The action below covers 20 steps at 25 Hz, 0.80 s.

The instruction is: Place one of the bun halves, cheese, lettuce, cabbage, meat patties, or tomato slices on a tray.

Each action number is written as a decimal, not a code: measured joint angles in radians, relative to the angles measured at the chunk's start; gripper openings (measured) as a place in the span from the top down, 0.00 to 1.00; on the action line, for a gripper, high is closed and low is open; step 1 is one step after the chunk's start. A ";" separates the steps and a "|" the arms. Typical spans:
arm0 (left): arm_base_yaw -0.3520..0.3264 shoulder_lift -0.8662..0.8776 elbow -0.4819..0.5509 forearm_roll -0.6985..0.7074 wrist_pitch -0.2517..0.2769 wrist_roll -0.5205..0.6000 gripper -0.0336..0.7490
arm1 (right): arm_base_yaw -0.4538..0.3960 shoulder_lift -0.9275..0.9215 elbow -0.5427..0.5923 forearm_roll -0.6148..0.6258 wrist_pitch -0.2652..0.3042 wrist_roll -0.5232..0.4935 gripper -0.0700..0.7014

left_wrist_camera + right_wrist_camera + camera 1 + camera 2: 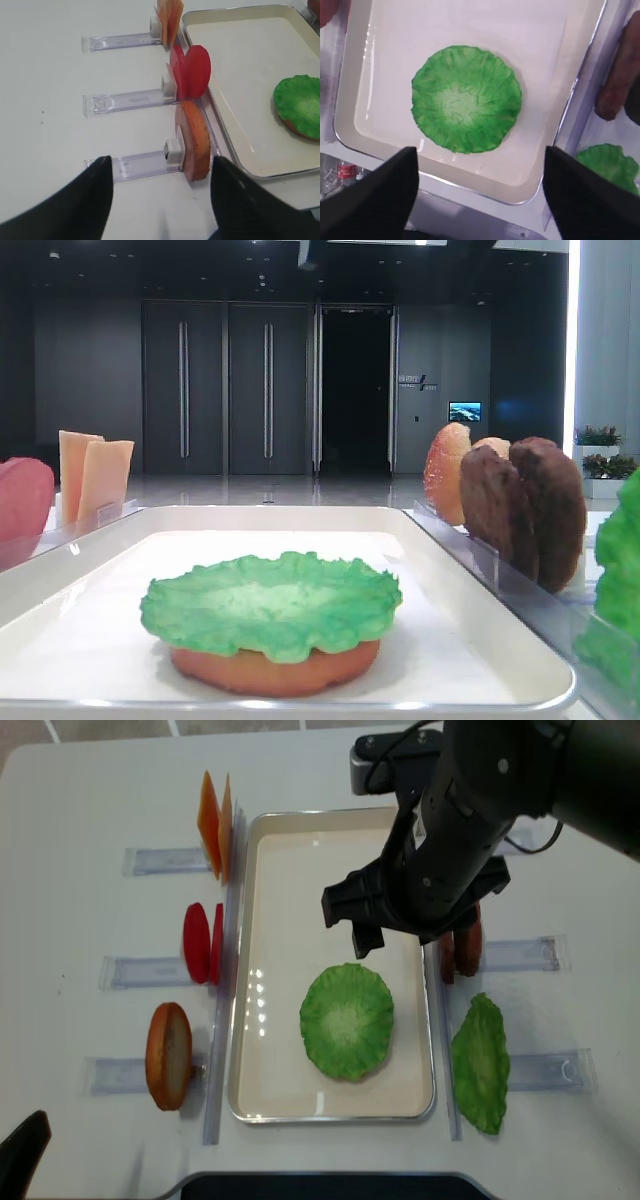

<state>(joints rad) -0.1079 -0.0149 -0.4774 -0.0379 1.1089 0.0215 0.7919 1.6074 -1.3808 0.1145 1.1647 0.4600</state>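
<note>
A green ruffled lettuce (466,98) leaf lies on a bun half (270,672) in the near part of the white tray (290,870). My right gripper (480,155) hangs high above the tray's near edge, open, with nothing between its fingers. My left gripper (161,160) is open and empty over the bare table, just in front of another bun half (194,145) that stands upright in a clear holder left of the tray. Meat patties (460,950) stand on edge right of the tray.
Left of the tray, clear holders carry red tomato slices (200,942) and orange cheese (215,825). A second green leaf (480,1063) lies along a holder at the right. The right arm (440,850) covers the tray's far right part.
</note>
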 joint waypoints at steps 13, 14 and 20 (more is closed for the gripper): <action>0.000 0.000 0.000 0.000 0.000 0.000 0.36 | -0.009 -0.011 -0.149 -0.051 0.057 -0.026 0.23; 0.000 0.000 0.000 0.000 0.000 0.000 0.36 | -0.018 -0.011 -0.149 -0.051 0.057 -0.034 0.23; 0.000 0.000 0.000 0.000 0.000 0.000 0.36 | -0.134 -0.020 -0.150 -0.051 0.058 -0.097 0.23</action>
<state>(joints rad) -0.1079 -0.0149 -0.4774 -0.0379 1.1089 0.0215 0.6581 1.5876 -1.5310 0.0634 1.2226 0.3629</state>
